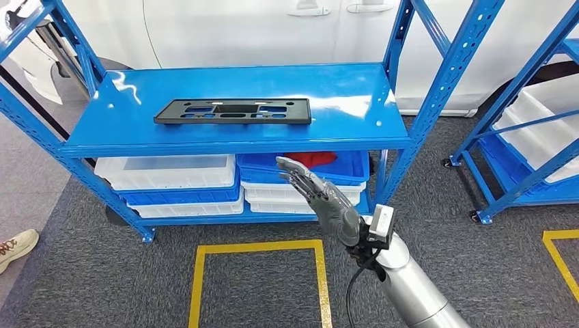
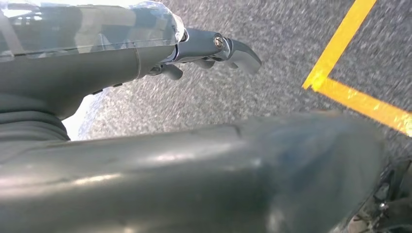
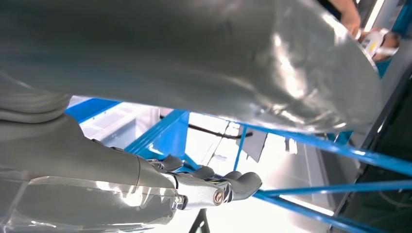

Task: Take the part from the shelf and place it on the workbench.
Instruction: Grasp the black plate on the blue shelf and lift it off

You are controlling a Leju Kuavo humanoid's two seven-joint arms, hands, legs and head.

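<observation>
head: black part (image 1: 233, 111) lying flat on blue shelf (image 1: 341, 130) | right hand (image 1: 321, 195) reaching below it, fingers extended (holding nothing) | left hand (image 2: 145, 48) hanging over floor, fingers loosely apart, holding nothing

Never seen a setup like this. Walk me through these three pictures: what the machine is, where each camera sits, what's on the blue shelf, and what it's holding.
This is a two-armed humanoid robot. The wide picture comes from its head, looking down at a blue shelf. On the top board lies a flat black part with cut-outs; white and blue bins sit below. The right hand reaches toward the shelf, fingers stretched out, holding nothing. The other two pictures come from cameras at the wrists. The left hand hangs over grey carpet with yellow tape, also empty. The right wrist view shows that hand before the blue frame.
</observation>
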